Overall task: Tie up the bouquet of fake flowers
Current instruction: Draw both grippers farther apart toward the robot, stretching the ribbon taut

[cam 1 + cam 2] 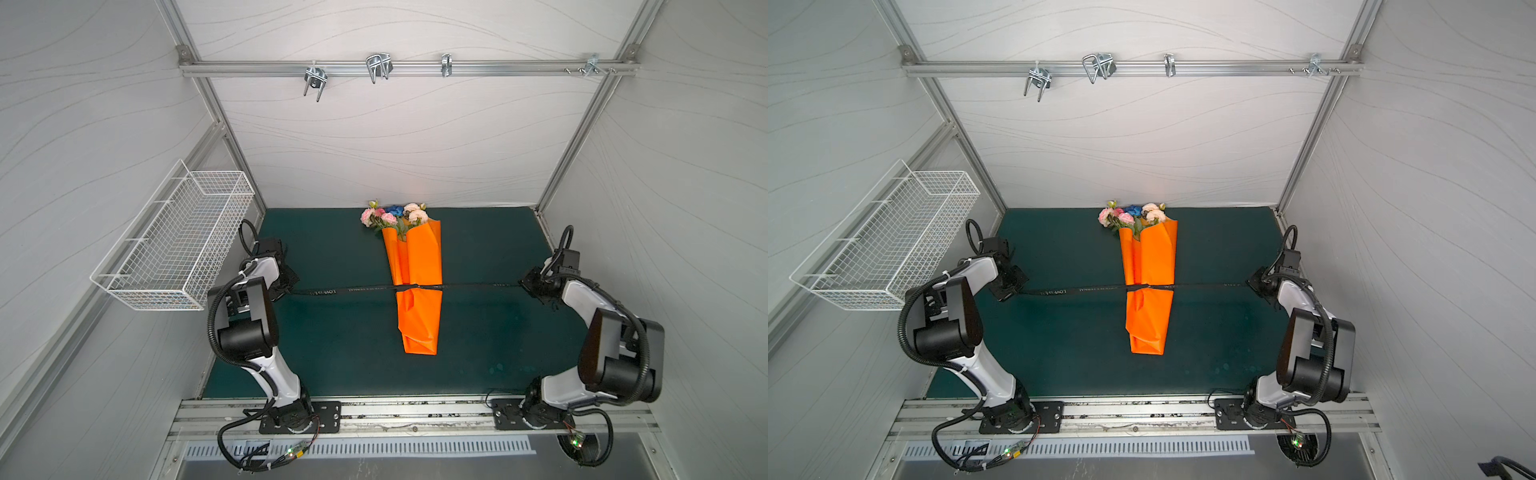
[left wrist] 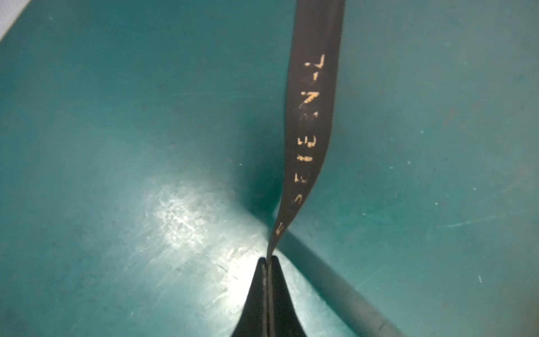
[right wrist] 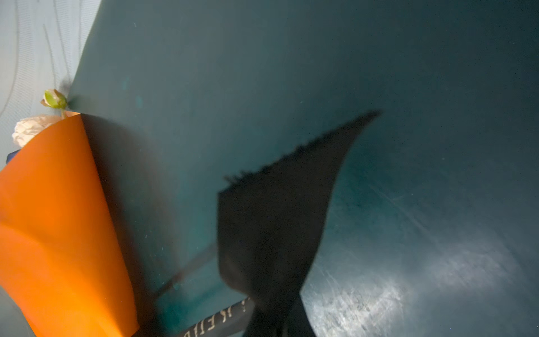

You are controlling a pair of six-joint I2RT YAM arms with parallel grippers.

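Observation:
The bouquet of fake flowers (image 1: pixel 395 216) (image 1: pixel 1133 214) lies mid-mat, pink, peach and blue blossoms pointing to the back wall, stems hidden in an orange paper wrap (image 1: pixel 417 286) (image 1: pixel 1149 286) (image 3: pixel 58 221). A black printed ribbon (image 1: pixel 345 289) (image 1: pixel 1079 289) (image 2: pixel 312 116) crosses the wrap, knotted at its middle and stretched taut to both sides. My left gripper (image 1: pixel 286 291) (image 1: pixel 1009 291) (image 2: pixel 269 259) is shut on the ribbon's left end. My right gripper (image 1: pixel 530 286) (image 1: pixel 1256 286) (image 3: pixel 274 315) is shut on its right end, with the frayed tail (image 3: pixel 285 210) sticking out past the fingers.
A white wire basket (image 1: pixel 174 245) (image 1: pixel 888 245) hangs on the left wall beside the left arm. Metal hooks (image 1: pixel 378 66) (image 1: pixel 1098 66) sit on the rail high on the back wall. The green mat (image 1: pixel 340 340) (image 1: pixel 1075 340) ends at an aluminium rail in front.

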